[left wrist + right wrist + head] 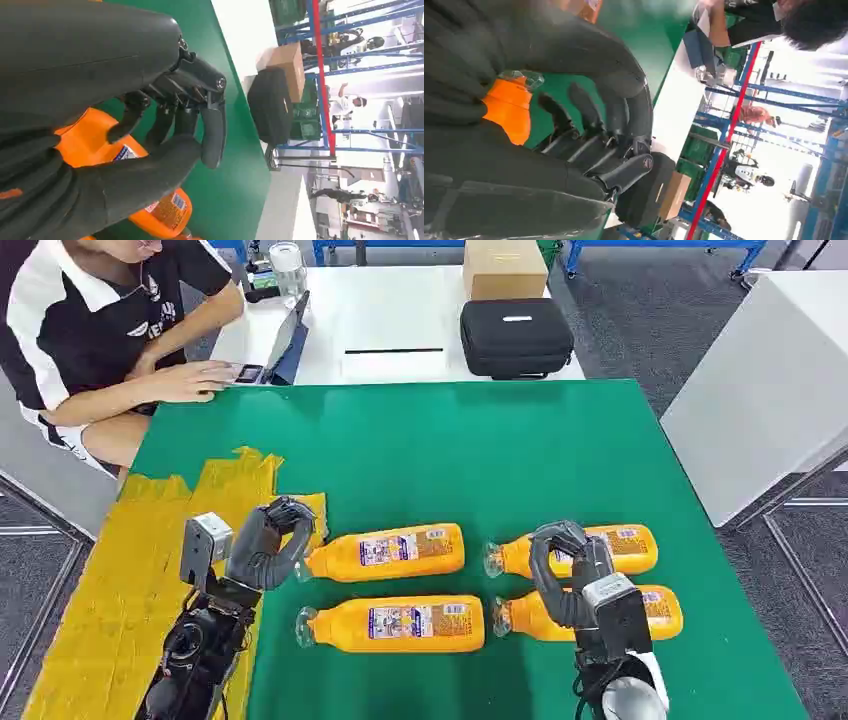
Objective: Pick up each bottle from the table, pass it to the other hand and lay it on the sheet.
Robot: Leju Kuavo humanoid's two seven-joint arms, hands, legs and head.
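Four orange bottles lie on their sides on the green table [450, 450]: upper-left [395, 550], lower-left [400, 623], upper-right [628, 545] and lower-right [662, 610]. A yellow sheet [130, 580] covers the table's left side. My left hand [268, 543] hovers at the sheet's edge, just beside the upper-left bottle's cap, fingers curved and holding nothing. In the left wrist view that hand [150, 145] hangs over an orange bottle [87, 137]. My right hand [562, 565] is over the necks of the two right bottles, fingers curved, gripping nothing. Under the right hand [574, 100] lies an orange bottle neck [506, 112].
A seated person [100, 330] works at a laptop [285, 340] at the back left. Behind the green table, a white table [390, 320] carries a black case [515, 335] and a cardboard box [503, 268]. Another white table [770, 390] stands to the right.
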